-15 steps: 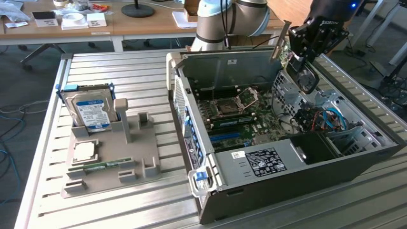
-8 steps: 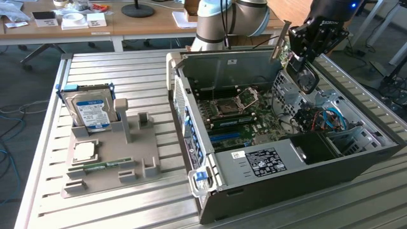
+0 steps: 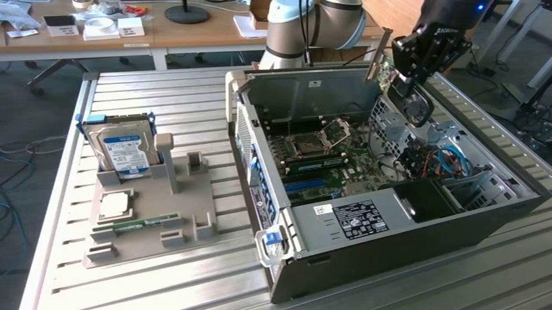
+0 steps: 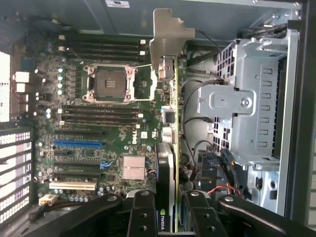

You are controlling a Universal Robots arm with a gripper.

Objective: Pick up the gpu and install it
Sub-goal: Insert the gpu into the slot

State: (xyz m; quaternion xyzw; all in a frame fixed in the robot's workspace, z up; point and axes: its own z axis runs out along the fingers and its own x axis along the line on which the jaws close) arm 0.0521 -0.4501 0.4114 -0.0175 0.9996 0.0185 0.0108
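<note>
The fingers point(image 4: 143, 217) clamp the gpu point(image 4: 169, 123) edge-on, long axis pointing straight out from them, over the motherboard point(image 4: 98, 118), with its slots point(image 4: 79, 143) off to one flat side.

The gpu point(image 4: 165, 165) is black with a silvery bracket point(image 4: 168, 34); the motherboard point(image 4: 74, 158) green.

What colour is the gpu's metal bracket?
The bracket is pale silvery-beige; wrist view shows it best.
</note>
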